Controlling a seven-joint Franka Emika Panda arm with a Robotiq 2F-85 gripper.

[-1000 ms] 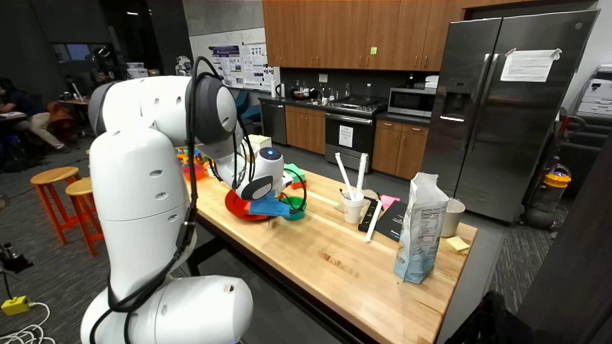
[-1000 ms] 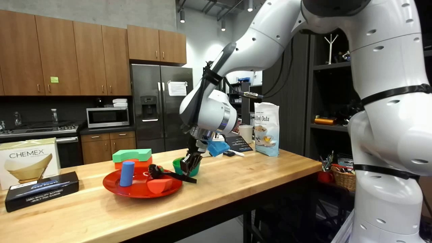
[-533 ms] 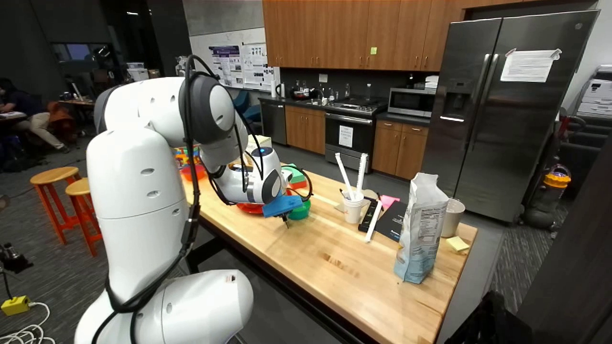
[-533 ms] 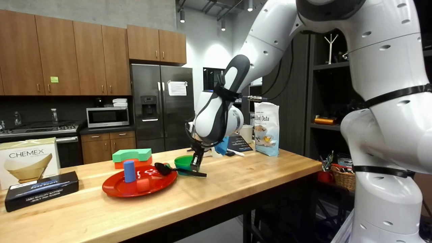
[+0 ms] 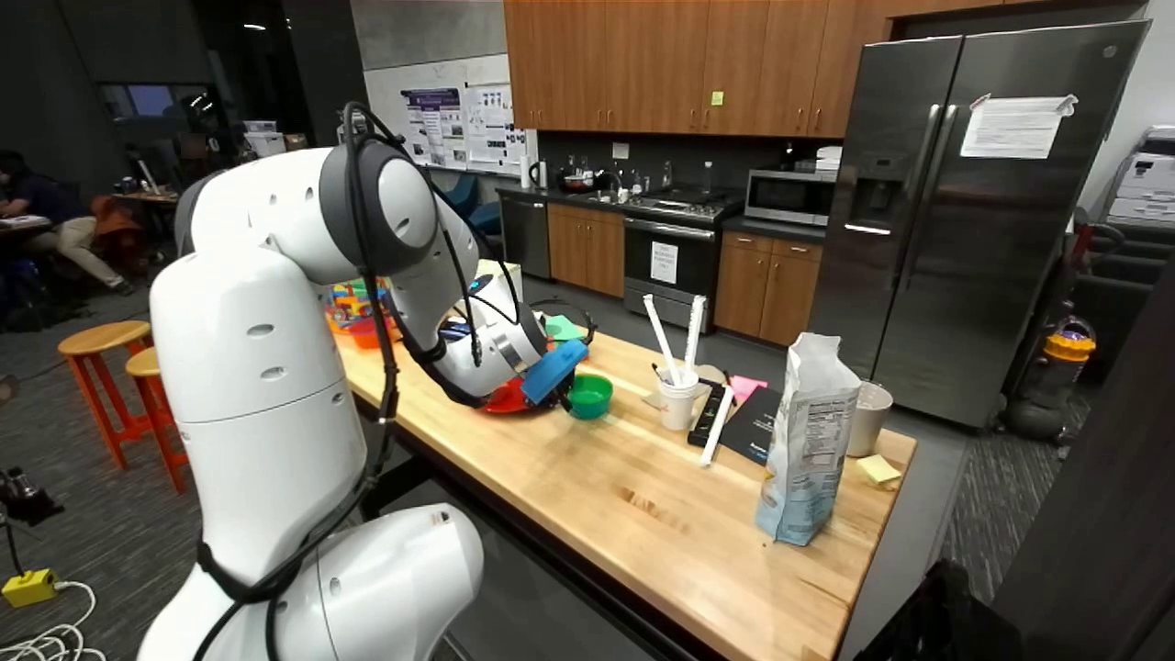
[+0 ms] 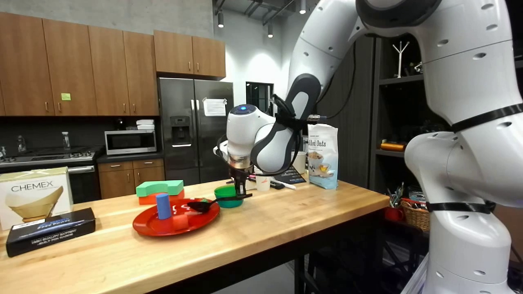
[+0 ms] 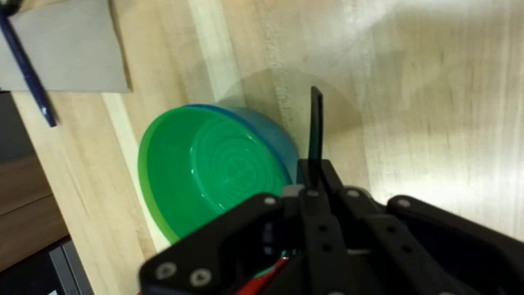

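While an exterior view faced the bench, a CHEMEX box stood well left of the tool. Nearer the tool, on that side, a red plate carried an upright blue cylinder and a red block. Next came a black spoon: its head showed against the red plate, contact being impossible to tell, and its handle was clenched in the tool. Just beside the tool sat a green bowl. Right of the tool stood a white cup and, farther off, an oats bag.

The claw has swung to point down at a slant (black spoon nearly flat)
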